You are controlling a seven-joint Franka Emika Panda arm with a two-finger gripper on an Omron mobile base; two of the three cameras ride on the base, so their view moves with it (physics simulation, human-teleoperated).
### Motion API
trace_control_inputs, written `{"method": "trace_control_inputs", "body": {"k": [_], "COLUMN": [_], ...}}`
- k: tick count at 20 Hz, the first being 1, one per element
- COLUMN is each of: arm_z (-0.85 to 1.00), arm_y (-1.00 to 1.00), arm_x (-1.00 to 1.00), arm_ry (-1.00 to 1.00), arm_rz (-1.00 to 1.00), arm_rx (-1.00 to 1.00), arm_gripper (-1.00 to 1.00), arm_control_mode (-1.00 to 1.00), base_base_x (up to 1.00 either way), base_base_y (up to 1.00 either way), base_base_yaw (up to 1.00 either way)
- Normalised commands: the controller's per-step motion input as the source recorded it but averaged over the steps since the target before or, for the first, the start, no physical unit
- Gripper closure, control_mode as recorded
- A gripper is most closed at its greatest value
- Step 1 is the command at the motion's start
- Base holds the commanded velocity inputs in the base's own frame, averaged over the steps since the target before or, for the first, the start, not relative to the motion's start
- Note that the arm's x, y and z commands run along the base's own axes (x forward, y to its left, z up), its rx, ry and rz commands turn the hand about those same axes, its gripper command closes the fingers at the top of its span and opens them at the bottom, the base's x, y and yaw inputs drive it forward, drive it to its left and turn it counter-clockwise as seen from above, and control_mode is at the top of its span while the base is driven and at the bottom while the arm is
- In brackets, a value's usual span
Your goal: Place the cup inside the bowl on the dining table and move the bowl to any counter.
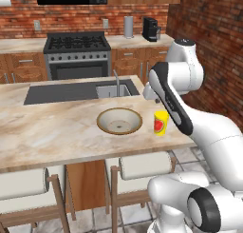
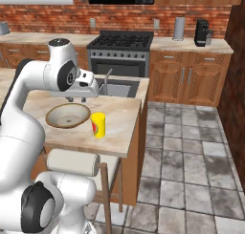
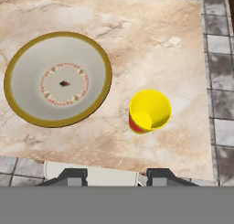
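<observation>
In the left base view, the small yellow cup (image 1: 161, 122) with a red mark on its side is seen upright on the beige marble-patterned dining table (image 1: 57, 132), just beside the wide shallow tan-grey bowl (image 1: 119, 121) with the darker brown rim. Nothing is seen inside the bowl. The first step, picking up the cup, is judged not yet done.

In the right base view, the two-finger gripper (image 2: 76, 99) is held above the table's far side, behind the bowl (image 2: 67, 115) and clear of the cup (image 2: 98, 124). Nothing is carried between the fingers.

In the hand view, the bowl (image 3: 57, 85) and the cup (image 3: 150, 111) are looked down on from above; both are empty, and a ring of small marks is seen on the bowl's floor. The dark fingertips (image 3: 72, 176) are seen set apart at the bottom edge, so the jaws are taken as partly open. For the next move, the gripper would need to be brought over the cup and lowered so that its wall is straddled before closing.
</observation>
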Motion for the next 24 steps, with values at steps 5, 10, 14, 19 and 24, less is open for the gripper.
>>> {"method": "trace_control_inputs", "body": {"k": [5, 10, 14, 19, 24], "arm_z": [0.0, 0.0, -0.07, -0.11, -0.21], "arm_y": [-0.14, -0.15, -0.17, -0.16, -0.1], "arm_x": [0.08, 0.02, 0.03, 0.03, 0.05], "arm_ry": [0.0, 0.0, 0.02, 0.04, 0.01], "arm_rz": [0.0, 0.0, 0.0, 0.0, -0.01], "arm_rx": [0.0, 0.0, 0.0, 0.0, 0.0], "arm_gripper": [-1.0, -1.0, -1.0, -1.0, -1.0], "arm_control_mode": [-1.0, -1.0, -1.0, -1.0, -1.0], "base_base_x": [0.0, 0.0, 0.0, 0.0, 0.0], "base_base_y": [0.0, 0.0, 0.0, 0.0, 0.0], "base_base_yaw": [0.0, 0.0, 0.0, 0.0, 0.0]}}
